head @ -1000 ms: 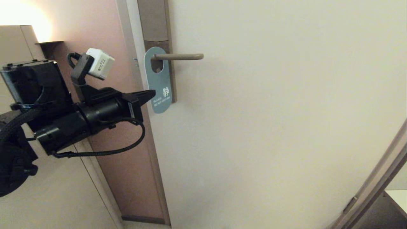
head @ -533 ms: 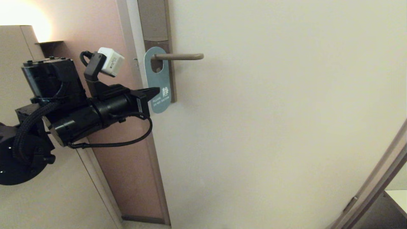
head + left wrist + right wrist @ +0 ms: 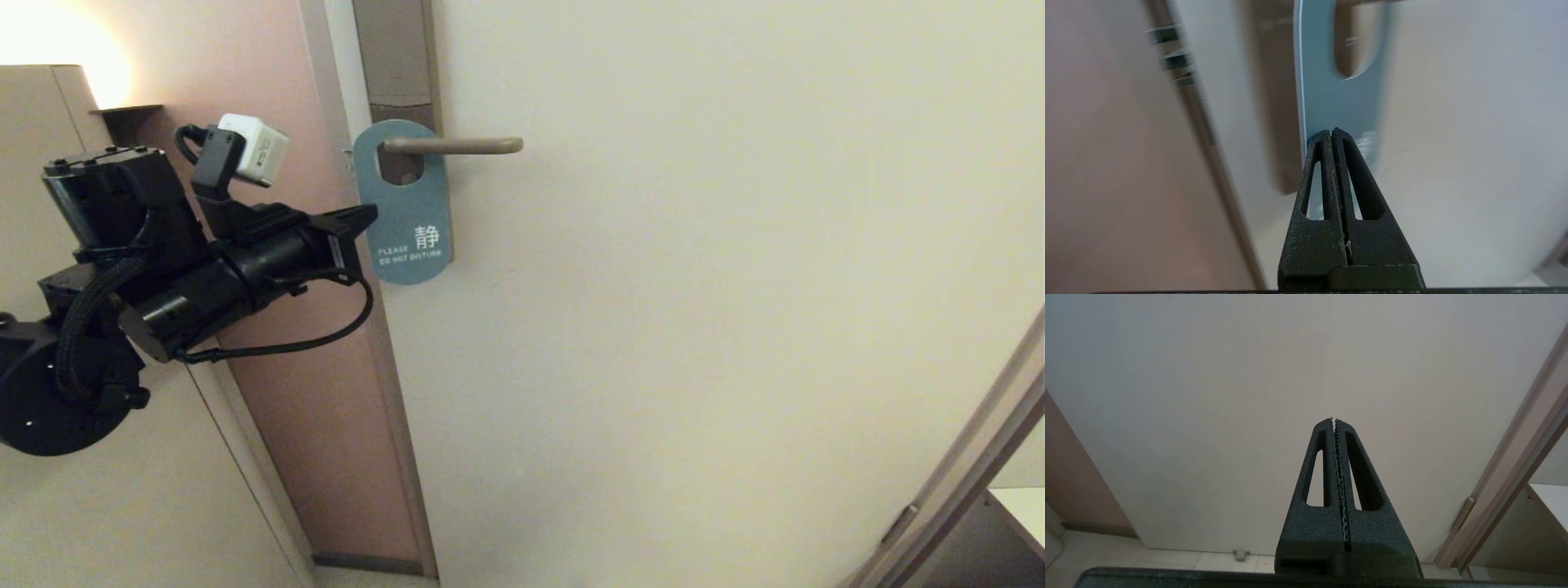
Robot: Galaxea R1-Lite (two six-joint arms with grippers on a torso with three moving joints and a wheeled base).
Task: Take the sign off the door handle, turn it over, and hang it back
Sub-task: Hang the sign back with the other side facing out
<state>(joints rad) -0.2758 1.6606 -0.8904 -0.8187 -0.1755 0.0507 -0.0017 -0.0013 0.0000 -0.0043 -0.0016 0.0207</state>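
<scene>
The sign [image 3: 408, 204] hangs by its hole on the door handle [image 3: 457, 146], teal side out, with white "PLEASE DO NOT DISTURB" and a white character. My left gripper [image 3: 371, 215] is shut, its tips at the sign's left edge, a little above the lettering. In the left wrist view the shut left gripper [image 3: 1332, 130] stands in front of the sign [image 3: 1331, 102], below its hole, with nothing between the fingers. My right gripper [image 3: 1334, 420] is shut and empty. It faces the bare lower part of the door and is out of the head view.
The brown backplate [image 3: 396, 49] runs up behind the handle on the pale door [image 3: 694, 286]. A pink wall strip [image 3: 269, 82] and the door's edge lie behind my left arm. Another door frame [image 3: 963, 474] slants at the lower right. A small door stop [image 3: 1241, 554] sits on the floor.
My left gripper went right to the sign's lower part, then drew back left and slightly up. The sign has swung and now faces me more squarely, its left edge further left.
</scene>
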